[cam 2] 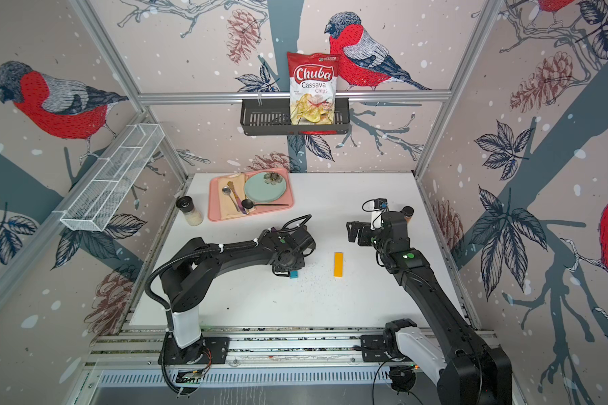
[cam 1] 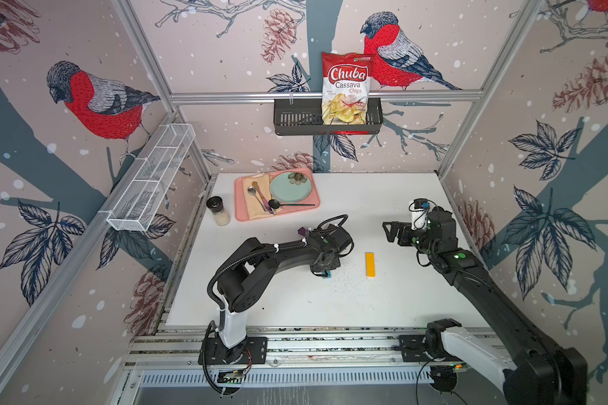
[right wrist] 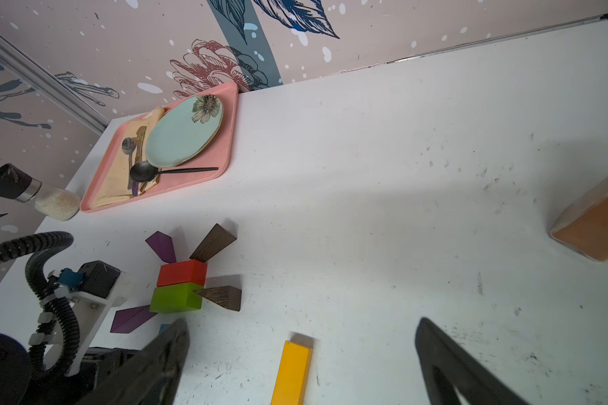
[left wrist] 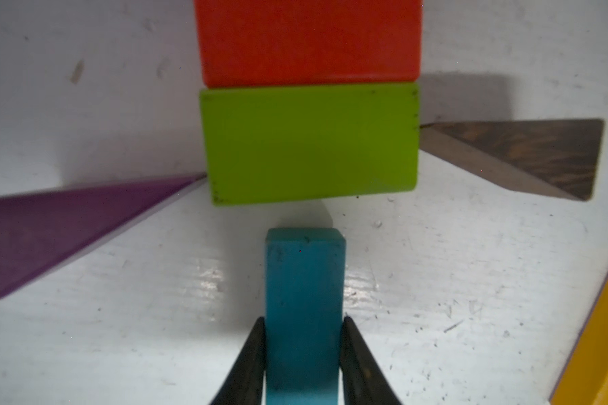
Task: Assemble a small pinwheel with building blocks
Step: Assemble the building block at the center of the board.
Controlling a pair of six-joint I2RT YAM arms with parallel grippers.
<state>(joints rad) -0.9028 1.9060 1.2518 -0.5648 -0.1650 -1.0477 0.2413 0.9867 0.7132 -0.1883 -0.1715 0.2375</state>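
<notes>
The left gripper [left wrist: 303,321] is clamped on the blue bar [left wrist: 304,277] by its long sides, so the free end points straight ahead as the stick; just beyond that end, a small gap off, lies the green block [left wrist: 311,143] of the pinwheel [right wrist: 181,285], the red block [left wrist: 309,42] butted behind; a purple wedge [left wrist: 67,228] and a brown wedge [left wrist: 527,157] fan out either side as blades; whether the bar rests on the table [left wrist: 120,333] is unclear; the yellow bar [left wrist: 601,343] waits aside, near the right gripper [right wrist: 302,322], spread wide and empty.
</notes>
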